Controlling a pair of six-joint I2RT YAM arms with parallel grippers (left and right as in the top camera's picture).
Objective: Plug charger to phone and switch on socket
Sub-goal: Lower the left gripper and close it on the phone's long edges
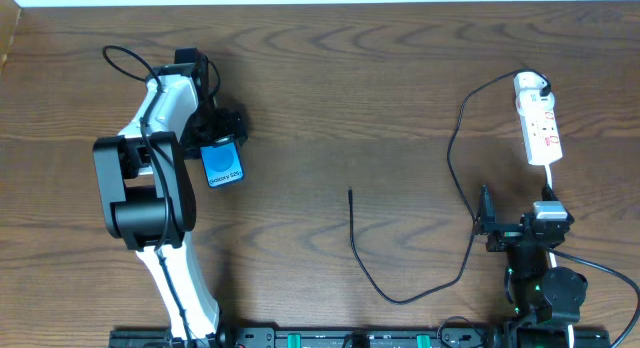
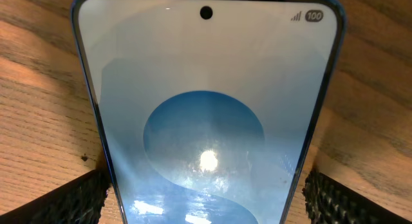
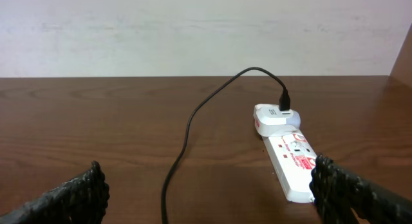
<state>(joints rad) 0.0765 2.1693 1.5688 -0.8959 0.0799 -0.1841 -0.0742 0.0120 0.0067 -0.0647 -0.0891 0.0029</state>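
Note:
The phone [image 1: 222, 165] lies flat on the wooden table at the left, blue screen up. It fills the left wrist view [image 2: 206, 108]. My left gripper [image 1: 218, 143] [image 2: 206, 208] is open and straddles the phone's lower part, with a strip of wood showing between each finger and the phone's edges. The socket [image 1: 540, 128] [image 3: 293, 161] lies at the far right with a white plug [image 3: 273, 118] at its far end. The charger cable [image 1: 400, 296] [image 3: 187, 137] loops from that plug to a free tip [image 1: 350, 193] mid-table. My right gripper [image 1: 515, 228] [image 3: 212, 198] is open and empty, just short of the socket.
The socket's white cord [image 1: 549, 178] runs back toward the right arm. The left arm's white body [image 1: 160, 128] stands over the table's left part. A light wall [image 3: 193, 31] rises behind the table's far edge. A rail [image 1: 330, 338] lines the front edge.

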